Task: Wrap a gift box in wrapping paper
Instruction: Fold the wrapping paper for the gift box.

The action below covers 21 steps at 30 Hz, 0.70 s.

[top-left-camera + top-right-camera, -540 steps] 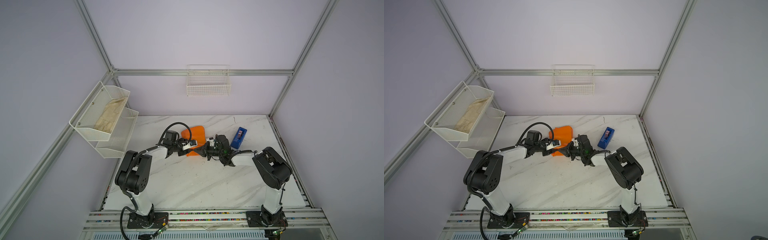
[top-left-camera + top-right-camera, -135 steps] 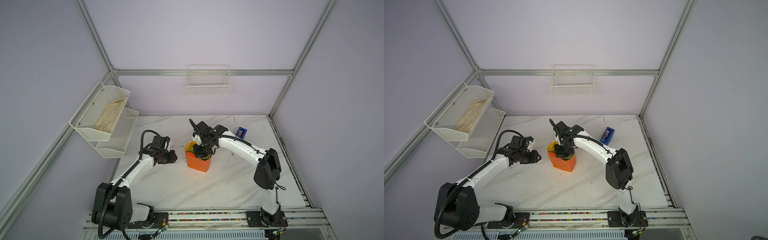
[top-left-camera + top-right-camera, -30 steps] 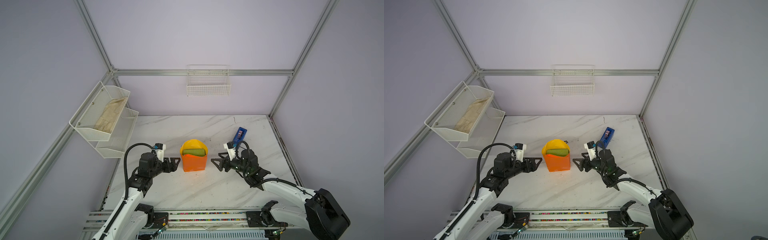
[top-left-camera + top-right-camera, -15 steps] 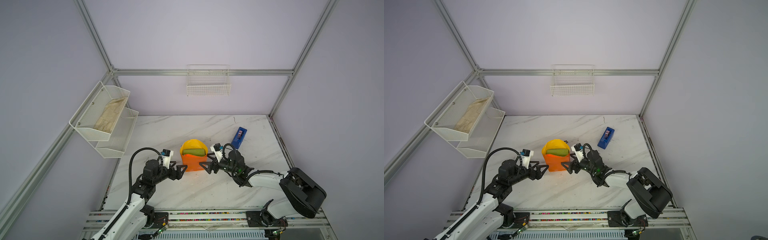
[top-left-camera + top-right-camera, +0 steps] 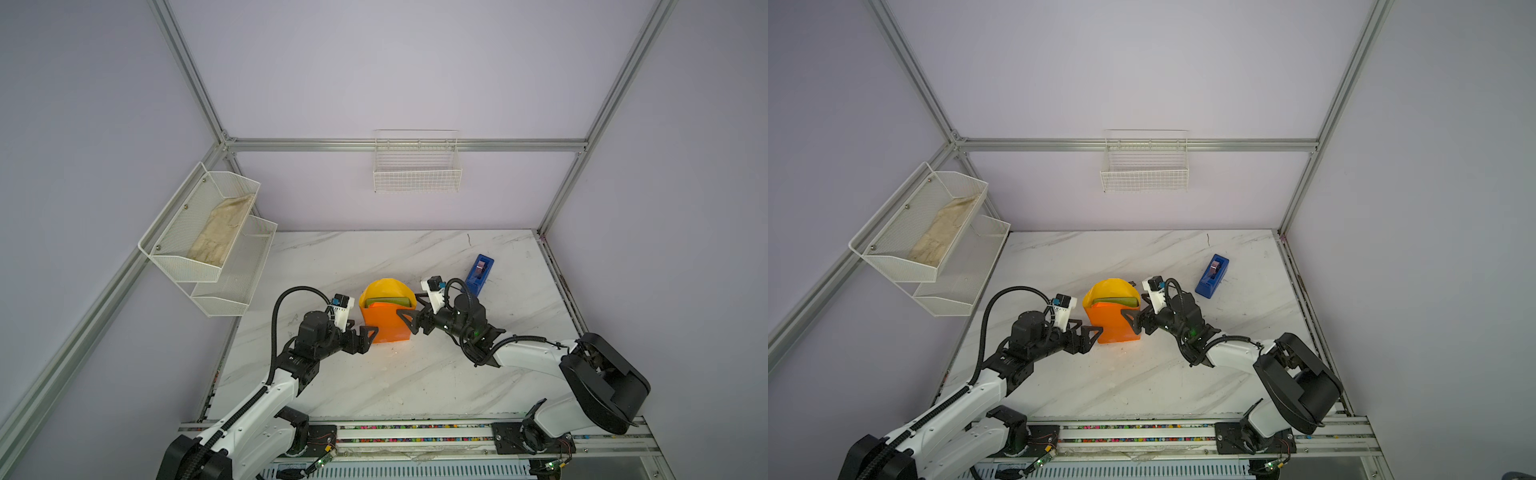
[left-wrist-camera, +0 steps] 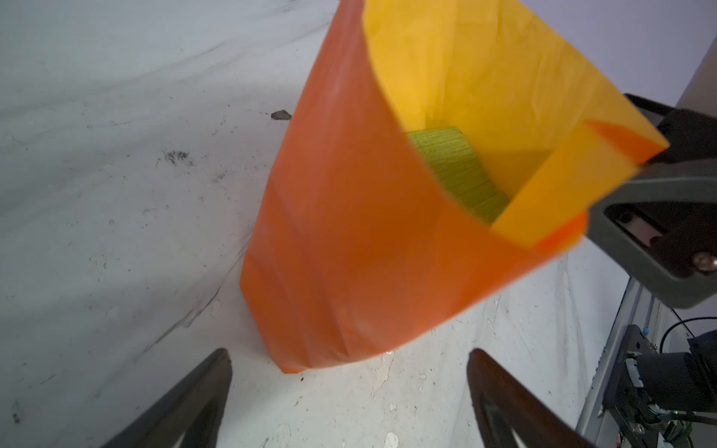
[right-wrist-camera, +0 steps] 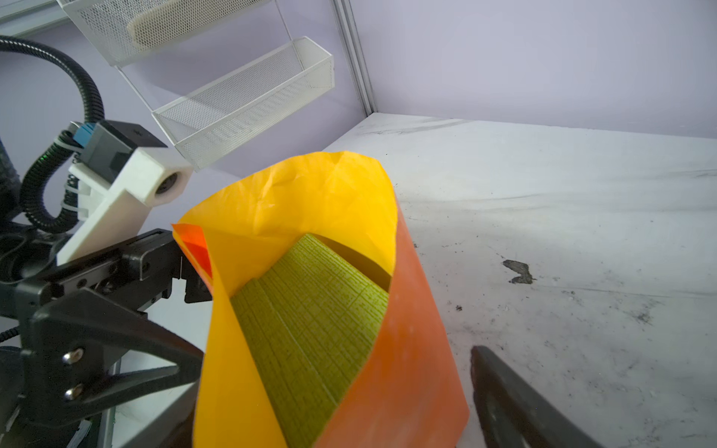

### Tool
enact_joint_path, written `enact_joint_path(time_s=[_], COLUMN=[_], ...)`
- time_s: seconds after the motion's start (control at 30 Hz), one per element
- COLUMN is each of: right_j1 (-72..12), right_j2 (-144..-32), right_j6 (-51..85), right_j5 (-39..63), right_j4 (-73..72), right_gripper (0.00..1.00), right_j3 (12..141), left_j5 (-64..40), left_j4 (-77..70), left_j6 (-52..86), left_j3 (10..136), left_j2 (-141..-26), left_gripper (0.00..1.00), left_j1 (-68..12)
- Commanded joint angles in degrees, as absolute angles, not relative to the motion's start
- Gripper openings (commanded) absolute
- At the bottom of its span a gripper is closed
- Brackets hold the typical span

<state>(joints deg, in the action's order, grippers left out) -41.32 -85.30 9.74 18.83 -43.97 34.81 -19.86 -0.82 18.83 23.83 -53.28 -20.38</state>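
The left gripper and the right gripper had their fingers spread wide, one at each side of the wrapping paper. The paper stood as an open orange tube near the middle of the stained white marble worktop, with the gift box inside. A blue tape dispenser lay toward the far right corner. Pale violet walls carried a wire basket and a mesh shelf.

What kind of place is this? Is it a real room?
Probably a robot testing booth, not a home: plain lilac walls in a silvery metal frame, two white-and-black robot arms mounted on a rail, and a white marble-look table.
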Motion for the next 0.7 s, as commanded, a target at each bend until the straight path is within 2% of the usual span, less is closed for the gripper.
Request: enact_joint_path(time_s=[0.0, 0.3, 0.67], right_j1=[-41.67, -41.75, -41.75], right_j2=[-86.36, -86.84, -87.10], right_j6=[9.73, 10.19, 11.95], right_j5=[18.10, 17.07, 15.95], right_j4=[-44.25, -43.18, -42.04], right_gripper=[0.91, 0.91, 0.90], right_j3=[35.51, 35.82, 35.78], left_j5=[-17.37, -16.34, -7.17], left_j4=[-4.83, -6.79, -8.65], left_j6=[18.07, 17.76, 17.71], left_j3=[30.71, 33.00, 33.32], left_j2=[-53.72, -58.23, -61.58], left_gripper=[0.94, 0.94, 0.90], left_j1=[-20.87, -22.56, -24.87])
